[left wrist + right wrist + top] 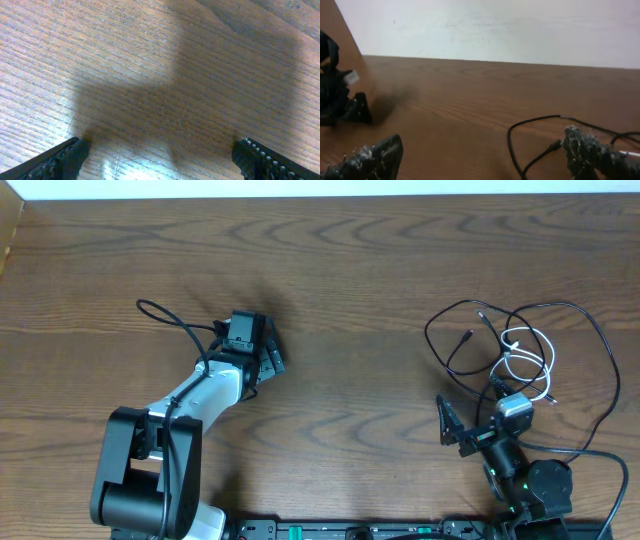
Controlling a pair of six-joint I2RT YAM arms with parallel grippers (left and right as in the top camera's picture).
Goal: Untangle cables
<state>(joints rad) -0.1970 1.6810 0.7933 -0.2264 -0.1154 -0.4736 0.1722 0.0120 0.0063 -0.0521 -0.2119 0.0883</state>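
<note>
The cables lie in a loose tangle at the right of the table. The long black cable [580,320] runs in wide loops around the shorter white cable [528,352], and the two cross. One black plug end [468,338] points toward the table's middle. My right gripper [472,402] stands open just in front of the tangle. In the right wrist view a black loop [530,122] and the plug [554,146] lie next to its right finger [592,152]; nothing sits between the fingers. My left gripper [270,346] is open over bare wood [160,90], far left of the cables.
A thick black wire [165,315] curls from the left arm. Another thick wire [600,452] leaves the right arm's base [540,485]. The table's far edge meets a white wall [300,188]. The left arm [337,100] shows at the left of the right wrist view.
</note>
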